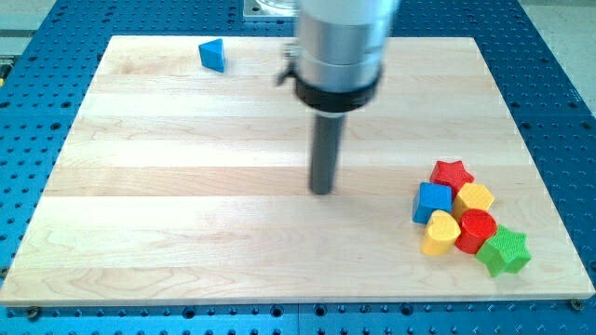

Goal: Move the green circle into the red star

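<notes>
My tip [322, 192] rests on the wooden board [186, 186] near its middle, touching no block. The red star [452, 173] lies at the view's right, at the top of a tight cluster of blocks, well to the right of my tip. No green circle shows in this view; the only green block is a green star [506, 251] at the cluster's lower right. The arm's wide grey body [340, 46] hides part of the board's top middle.
The cluster also holds a blue cube [432, 202], a yellow hexagon [474, 198], a yellow heart [440, 233] and a red cylinder [477, 230], all touching or nearly so. A blue triangle [213, 55] sits alone at the view's top left.
</notes>
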